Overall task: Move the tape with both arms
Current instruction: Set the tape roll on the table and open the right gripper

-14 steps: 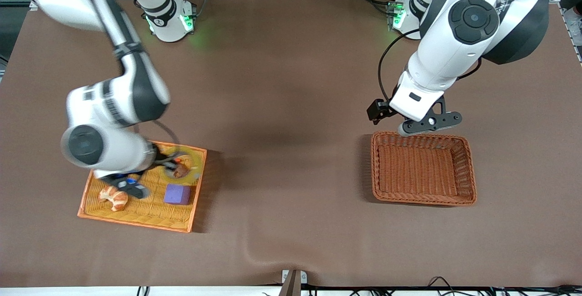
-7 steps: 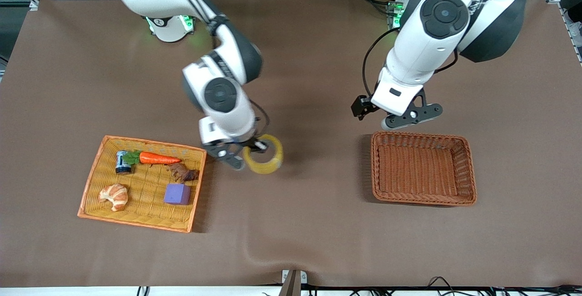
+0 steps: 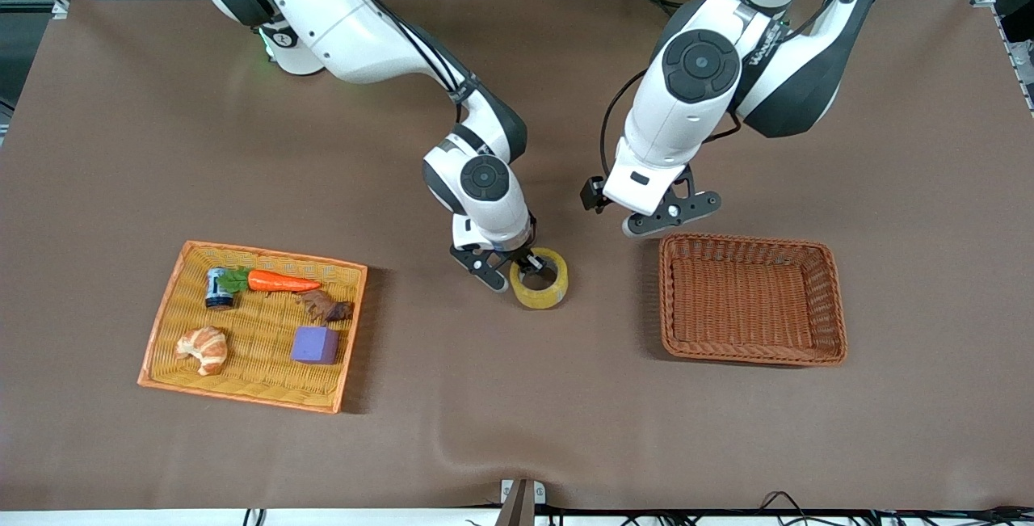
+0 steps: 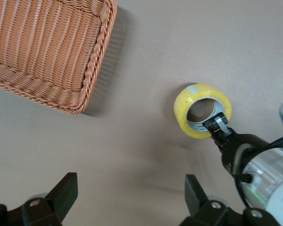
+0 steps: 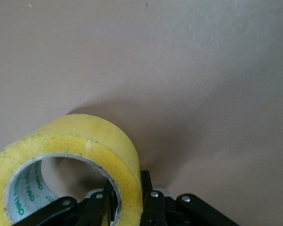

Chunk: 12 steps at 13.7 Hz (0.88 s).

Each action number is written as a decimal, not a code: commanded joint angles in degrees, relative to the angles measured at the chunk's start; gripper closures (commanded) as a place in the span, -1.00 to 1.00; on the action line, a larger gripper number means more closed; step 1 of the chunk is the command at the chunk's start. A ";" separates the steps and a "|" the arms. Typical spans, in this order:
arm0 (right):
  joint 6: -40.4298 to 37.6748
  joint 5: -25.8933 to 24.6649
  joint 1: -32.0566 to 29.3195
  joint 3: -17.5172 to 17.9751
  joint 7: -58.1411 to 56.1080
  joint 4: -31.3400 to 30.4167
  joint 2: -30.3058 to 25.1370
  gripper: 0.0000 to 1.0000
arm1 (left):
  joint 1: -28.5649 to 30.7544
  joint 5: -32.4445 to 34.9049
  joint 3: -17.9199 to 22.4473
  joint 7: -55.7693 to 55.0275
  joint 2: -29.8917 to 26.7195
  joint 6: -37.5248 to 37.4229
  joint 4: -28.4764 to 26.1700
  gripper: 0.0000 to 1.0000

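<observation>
The table (image 3: 517, 429) is the biggest thing here, and its brown cloth has a ripple at six o'clock in the front view. That is well clear of me and no worry.

My two arms crowd the middle. The left arm (image 3: 695, 90) comes in from one o'clock and the right arm (image 3: 477, 178) from eleven. If either elbow swings during the handover, the wrists could knock together.

The brown basket (image 3: 832, 300) lies at three o'clock from the tape, toward the left arm's end. My left gripper (image 3: 666, 219) hangs over the cloth just beside the basket's rim with its fingers spread wide and holding nothing. A careless descent could clip the wicker. The orange tray (image 3: 153, 332) sits at nine o'clock, well apart.

The tape (image 3: 540, 296) is mid-table. My right gripper (image 3: 517, 271) pinches one wall of the ring, one finger in the hole and one outside. I cannot tell for sure whether the roll rests on the cloth or hangs just above it.

That one-sided pinch is the main risk. The roll could pivot or slip, and my left fingers could close on my right ones instead of the free wall.
</observation>
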 commanded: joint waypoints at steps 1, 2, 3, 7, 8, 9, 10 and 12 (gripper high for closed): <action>-0.84 -0.33 0.17 -0.70 1.28 1.38 -1.29 -0.62 | -1.36 1.56 0.13 -2.58 1.75 1.13 1.23 -1.00; -1.01 -0.33 0.08 -0.88 1.28 1.47 -1.73 -1.00 | -1.71 1.65 0.13 -4.24 2.11 1.83 1.23 -1.00; -1.01 -0.33 -0.35 -0.88 1.28 1.47 -2.60 -1.00 | -2.24 1.65 0.13 -5.31 2.63 2.28 1.14 -1.00; -9.06 0.46 -5.70 -0.18 -3.61 1.47 -7.43 -1.00 | -2.94 1.65 0.13 -5.67 4.74 5.17 0.79 -1.00; -12.67 0.99 -7.89 -0.09 -7.82 1.47 -9.19 -1.00 | -3.21 1.65 0.13 -5.67 5.44 5.96 0.79 -1.00; -15.57 2.99 -9.57 -0.09 -12.39 1.47 -10.68 -1.00 | -3.47 1.65 0.13 -5.67 6.32 7.54 0.79 -1.00; -18.21 5.19 -11.24 -0.26 -18.27 1.21 -12.44 -1.00 | -3.56 1.74 0.21 -5.67 7.46 9.55 0.88 -1.00; -27.15 5.91 -15.89 -0.35 -30.22 0.94 -14.91 -1.00 | -4.96 5.67 0.13 -5.67 10.97 13.07 1.40 -1.00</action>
